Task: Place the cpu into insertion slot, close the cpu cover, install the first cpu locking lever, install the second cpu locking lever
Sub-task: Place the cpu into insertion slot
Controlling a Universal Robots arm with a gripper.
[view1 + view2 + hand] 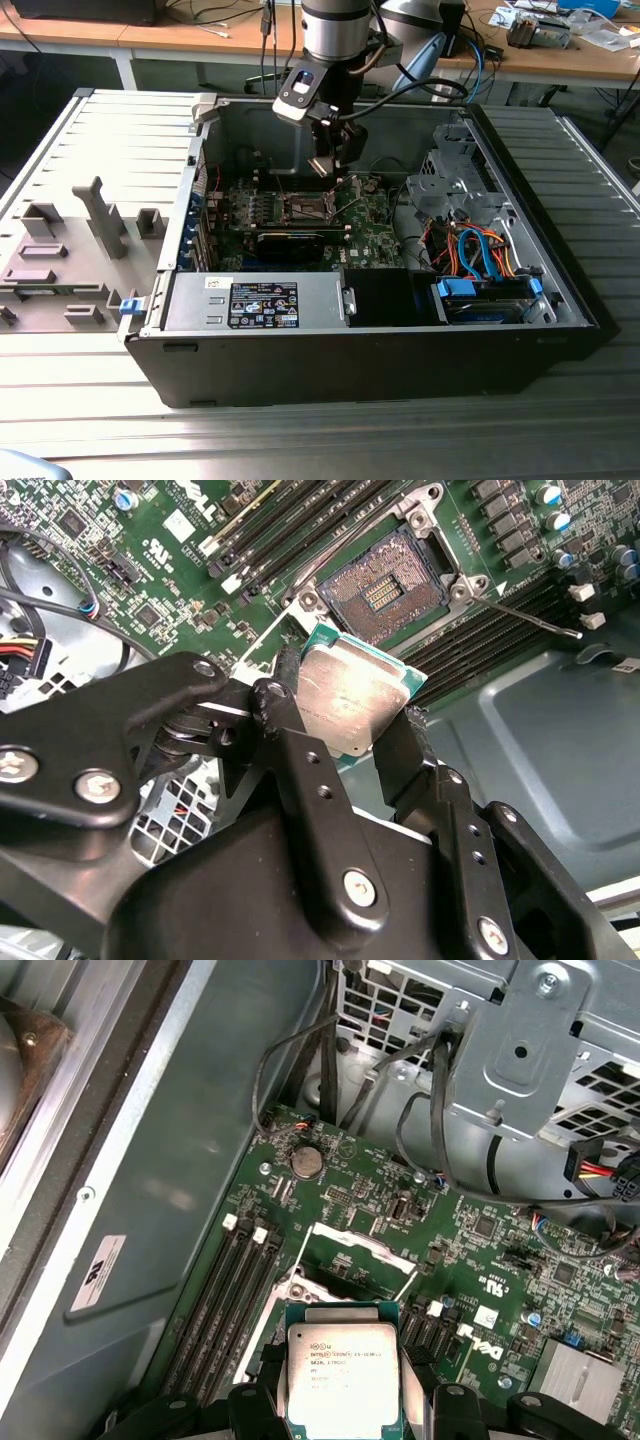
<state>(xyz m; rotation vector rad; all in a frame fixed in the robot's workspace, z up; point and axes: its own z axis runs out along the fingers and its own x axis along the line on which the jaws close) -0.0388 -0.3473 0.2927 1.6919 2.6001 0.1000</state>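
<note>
While the black two-fingered gripper (345, 725) pinches it by its edges, the small square silvery-topped cpu (350, 680) hangs near the dark, metal-rimmed insertion slot (385, 585) of the green motherboard (150, 575), clear of it.

Place: robotics lab or electronics workshop
Bench: ribbed metal surface (300, 440) carrying an opened desktop computer case (400, 340)
Background: wooden desks (180, 38) strewn with cables (222, 14)
Equipment: robot arm (335, 30)

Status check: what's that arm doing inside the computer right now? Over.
Gripper shut on cpu, held above the board. Slot bare and uncovered, cpu not yet in. Nothing seen blocking it.
</note>
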